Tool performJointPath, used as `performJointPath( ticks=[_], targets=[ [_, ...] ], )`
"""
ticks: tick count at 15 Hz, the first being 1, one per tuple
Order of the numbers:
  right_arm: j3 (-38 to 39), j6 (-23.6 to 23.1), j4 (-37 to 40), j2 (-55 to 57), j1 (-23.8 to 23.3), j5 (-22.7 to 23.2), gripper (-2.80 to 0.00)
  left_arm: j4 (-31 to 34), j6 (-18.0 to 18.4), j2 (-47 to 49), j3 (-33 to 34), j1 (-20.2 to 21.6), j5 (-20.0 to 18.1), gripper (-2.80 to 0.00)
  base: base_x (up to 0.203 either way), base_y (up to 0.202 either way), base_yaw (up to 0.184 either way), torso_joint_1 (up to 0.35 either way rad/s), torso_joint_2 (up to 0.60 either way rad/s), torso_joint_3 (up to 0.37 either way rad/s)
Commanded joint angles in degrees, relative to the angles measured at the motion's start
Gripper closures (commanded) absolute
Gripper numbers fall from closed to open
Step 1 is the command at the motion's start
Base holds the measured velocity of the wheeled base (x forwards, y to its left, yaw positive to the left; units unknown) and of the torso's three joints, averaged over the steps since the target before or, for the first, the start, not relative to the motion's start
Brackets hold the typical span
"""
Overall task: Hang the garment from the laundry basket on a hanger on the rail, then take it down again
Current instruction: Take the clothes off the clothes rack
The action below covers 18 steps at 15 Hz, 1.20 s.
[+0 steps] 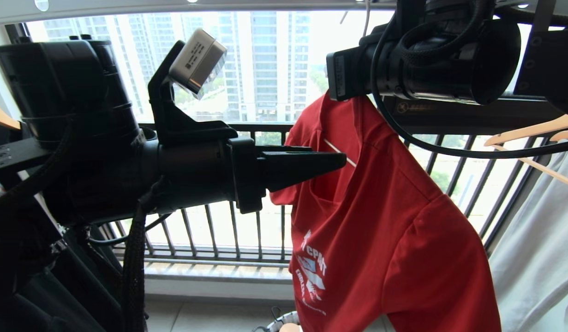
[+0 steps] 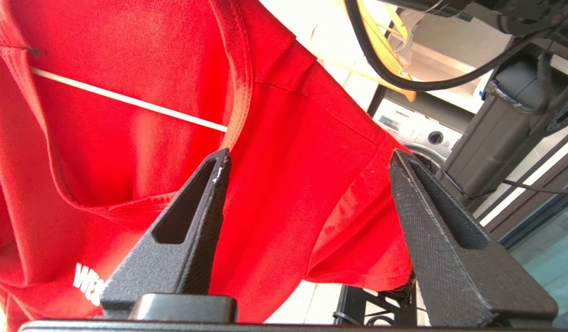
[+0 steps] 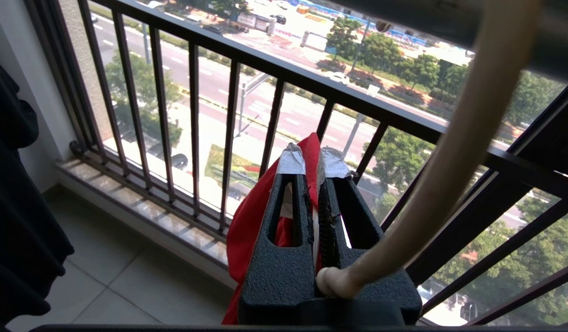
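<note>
A: Where is the garment (image 1: 394,240)?

B: Hanging before the black railing (image 1: 260,127), pinched at its upper edge by the closed right gripper (image 3: 313,159).

A: And the left gripper (image 2: 309,159)?

B: Wide open, empty, level, nearest the collar. The hanger (image 2: 127,101) wire slants across the neck opening, directly beyond 1 fingertip.

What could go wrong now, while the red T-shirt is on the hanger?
1. Only the right pincer pinches the red T-shirt; the left pincer is open, so the shirt may sag or slide.
2. The thin wire hanger crosses the neck opening and runs on under both shoulders; one shoulder could slip off.
3. A black cable lies close to the shirt's shoulder and might snag the cloth.
</note>
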Motion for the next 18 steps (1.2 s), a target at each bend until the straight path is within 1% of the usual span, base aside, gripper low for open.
performJointPath(
  ticks=[1, 2, 3, 5, 6, 9, 10, 16, 17, 18],
  targets=[
    [-0.1, -0.1, 0.0, -0.2, 0.0, -0.1, 0.00, 3.6, -0.1, -6.2, 0.8, 0.2, 0.7, -2.80, 0.000, 0.000, 0.000, 0.000, 0.00, 0.000],
    [-0.1, -0.1, 0.0, -0.3, 0.0, -0.1, 0.00, 6.3, 0.0, -8.0, 1.3, 1.3, 2.9, -2.80, 0.000, 0.000, 0.000, 0.000, 0.00, 0.000],
    [-0.1, 0.0, 0.0, -0.3, 0.1, -0.1, 0.00, 7.1, 0.0, -9.0, 2.1, 2.5, 5.0, -2.80, 0.000, 0.000, 0.000, 0.000, 0.00, 0.000],
    [0.0, 0.0, 0.0, -0.7, 0.0, -0.1, 0.00, 7.1, 0.1, -9.0, 3.9, 4.8, 6.3, -2.80, 0.000, 0.000, 0.000, 0.000, 0.00, 0.000],
    [0.1, 0.0, 0.0, -0.7, 0.0, -0.1, 0.00, 6.9, 0.1, -7.9, 3.9, 5.4, 6.3, 0.00, 0.000, 0.000, 0.000, 0.000, 0.00, 0.000],
    [0.0, 0.0, 0.0, -0.7, 0.0, -0.1, 0.00, 6.8, -0.5, -5.9, 0.8, 9.7, 6.5, 0.00, 0.000, 0.000, 0.000, 0.000, 0.00, 0.000],
    [0.1, 0.0, 0.0, -0.7, 0.0, -0.1, 0.00, 6.9, -0.8, -6.5, 0.7, 10.3, 6.5, 0.00, 0.000, 0.000, 0.000, 0.000, 0.00, 0.000],
    [2.0, 0.1, 0.0, -1.3, -0.1, -0.4, 0.00, 7.0, -0.5, -9.2, 0.4, 10.8, 6.8, 0.00, 0.000, 0.000, 0.000, 0.000, 0.00, 0.000],
    [2.2, 0.1, -0.2, -1.3, -0.2, -0.4, -1.67, 7.0, -0.4, -10.0, 0.4, 11.1, 6.8, 0.00, 0.000, 0.000, 0.000, 0.000, 0.00, 0.000],
    [2.2, 0.0, -0.2, -1.4, -0.2, -0.4, -2.80, 6.9, -0.5, -10.9, 0.4, 11.2, 6.8, 0.00, 0.000, 0.000, 0.000, 0.000, 0.00, 0.000]
  ],
)
